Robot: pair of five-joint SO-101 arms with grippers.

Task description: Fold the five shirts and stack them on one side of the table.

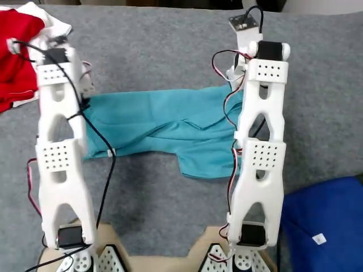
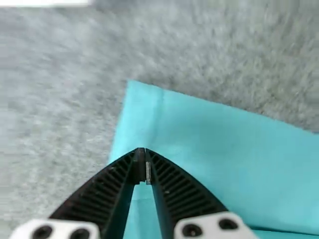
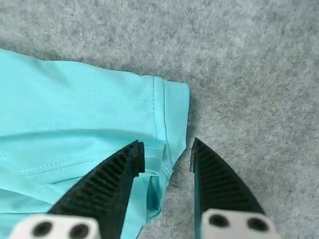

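On the grey table [image 1: 170, 51], the teal shirt [image 1: 164, 127] lies creased (partly folded).

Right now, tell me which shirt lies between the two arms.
The teal shirt, spread out mid-table. The red shirt sits at a far corner, the blue shirt at a near corner.

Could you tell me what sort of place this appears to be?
Probably a lab or hobby bench for cloth-folding trials: a grey felt-covered table, the left arm and right arm mounted at its near edge, and a teal shirt, red shirt and blue shirt laid out.
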